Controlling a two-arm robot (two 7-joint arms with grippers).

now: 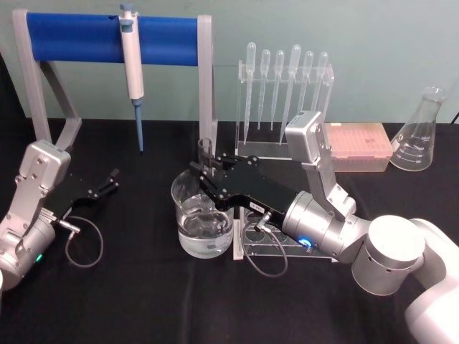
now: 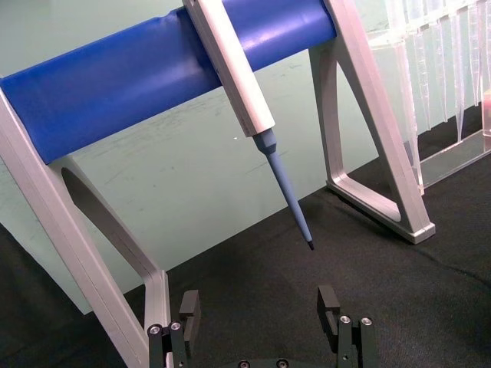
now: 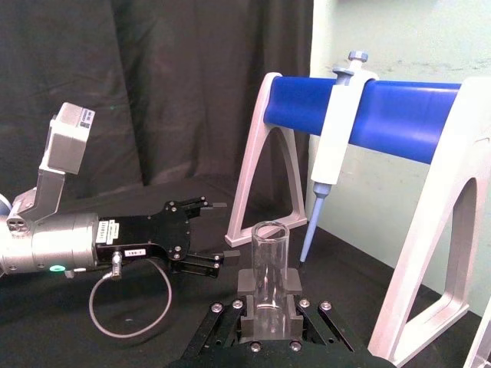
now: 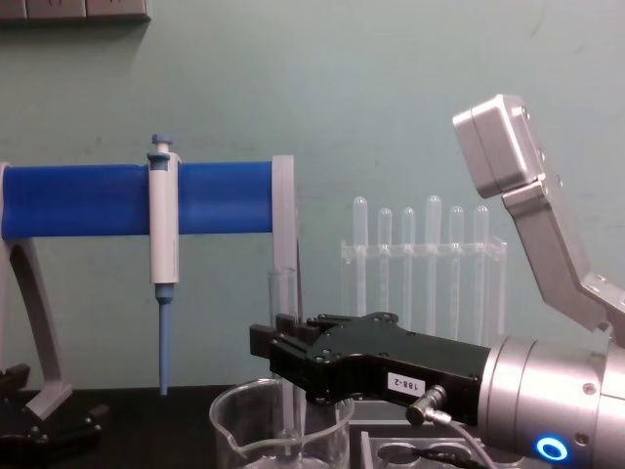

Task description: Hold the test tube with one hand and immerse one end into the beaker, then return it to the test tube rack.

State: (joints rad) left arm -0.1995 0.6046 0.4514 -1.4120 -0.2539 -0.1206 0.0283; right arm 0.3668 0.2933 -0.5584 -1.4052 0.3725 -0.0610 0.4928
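Note:
My right gripper (image 1: 204,174) is shut on the test tube (image 1: 206,152), holding the clear glass tube upright. The tube's lower end hangs inside the beaker (image 1: 204,223), a wide glass with clear liquid in its lower part. I cannot tell whether the tip touches the liquid. From the chest, the test tube (image 4: 284,293) drops past the rim of the beaker (image 4: 234,430), with the right gripper (image 4: 278,347) clamped above its middle. The right wrist view shows the test tube (image 3: 269,261) standing between the gripper's pads. My left gripper (image 1: 107,183) rests open at the left, away from the beaker.
A white-and-blue pipettor (image 1: 132,64) hangs on a blue-barred stand (image 1: 72,36) at the back left. Behind the beaker stands a clear rack of plastic pipettes (image 1: 287,79), then a pink tip box (image 1: 358,143) and a conical flask (image 1: 418,132). A clear tube rack (image 1: 272,247) lies under my right wrist.

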